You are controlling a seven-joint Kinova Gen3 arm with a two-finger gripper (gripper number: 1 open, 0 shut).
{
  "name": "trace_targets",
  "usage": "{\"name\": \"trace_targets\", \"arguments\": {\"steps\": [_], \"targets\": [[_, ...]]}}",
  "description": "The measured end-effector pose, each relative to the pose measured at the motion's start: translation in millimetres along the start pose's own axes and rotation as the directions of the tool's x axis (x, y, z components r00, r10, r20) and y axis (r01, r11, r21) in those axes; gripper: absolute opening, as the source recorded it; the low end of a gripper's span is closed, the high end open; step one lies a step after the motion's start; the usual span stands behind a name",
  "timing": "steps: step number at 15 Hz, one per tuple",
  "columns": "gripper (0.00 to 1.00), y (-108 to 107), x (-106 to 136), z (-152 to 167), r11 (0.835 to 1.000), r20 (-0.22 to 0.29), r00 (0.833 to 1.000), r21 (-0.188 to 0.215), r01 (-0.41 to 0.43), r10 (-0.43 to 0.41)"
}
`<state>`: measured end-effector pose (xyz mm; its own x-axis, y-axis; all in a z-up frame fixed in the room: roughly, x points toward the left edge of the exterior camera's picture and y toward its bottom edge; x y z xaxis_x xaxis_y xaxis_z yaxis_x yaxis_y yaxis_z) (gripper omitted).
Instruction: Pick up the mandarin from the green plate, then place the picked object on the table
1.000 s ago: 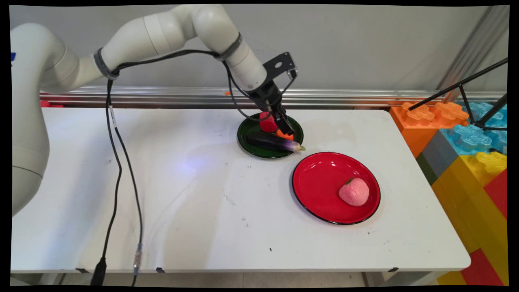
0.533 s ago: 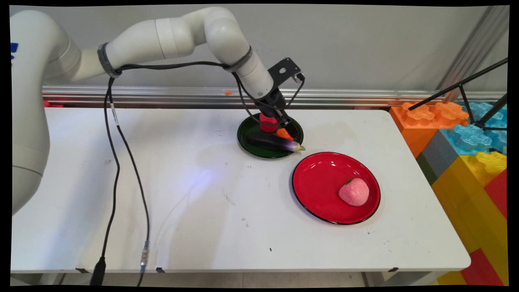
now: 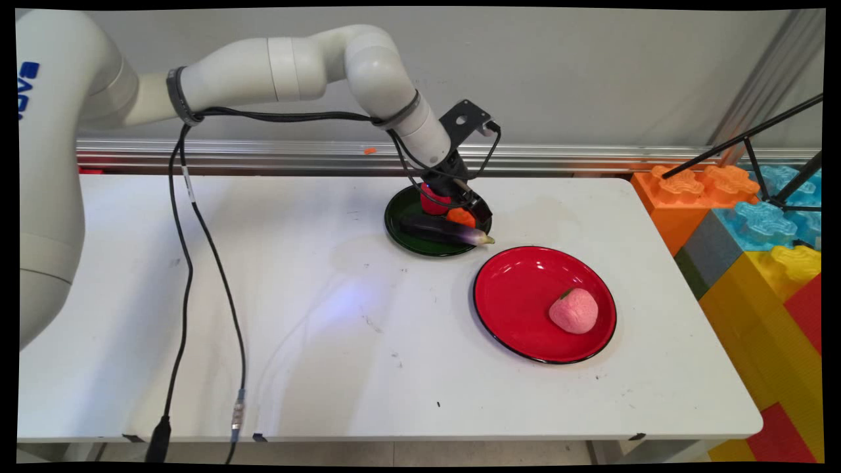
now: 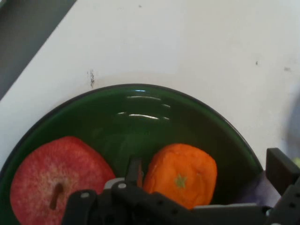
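Jaws (image 4: 208, 176) open astride round orange fruit (image 4: 182, 174), green-stemmed, on dark green plate (image 4: 140, 101) beside red apple (image 4: 56, 176).

Lab: robot arm (image 3: 295, 59); toy food

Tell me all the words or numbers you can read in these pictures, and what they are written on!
Blue letters on the big white arm link at the left edge of the main view: cut off by the edge, cannot be read.
Green plate, red plate, toy food, table and colored blocks: no words or numbers.
Hand view: no words or numbers.
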<state>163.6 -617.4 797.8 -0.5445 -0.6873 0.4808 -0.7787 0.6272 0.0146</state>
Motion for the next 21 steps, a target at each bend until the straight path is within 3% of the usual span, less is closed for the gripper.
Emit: {"name": "trace_targets", "arguments": {"steps": [9, 16, 17, 21], "targets": [[1.00, -2, -7, 14, 0.997, 0.007, 0.997, 0.023, 0.073, -0.073], [1.00, -1, -9, 19, 0.997, 0.005, 0.997, 0.021, 0.078, -0.079], [0.00, 0, -9, 20, 0.997, 0.005, 0.997, 0.019, 0.073, -0.073], [0.00, -1, -10, 20, 0.998, 0.006, 0.998, 0.019, 0.055, -0.055]]}}
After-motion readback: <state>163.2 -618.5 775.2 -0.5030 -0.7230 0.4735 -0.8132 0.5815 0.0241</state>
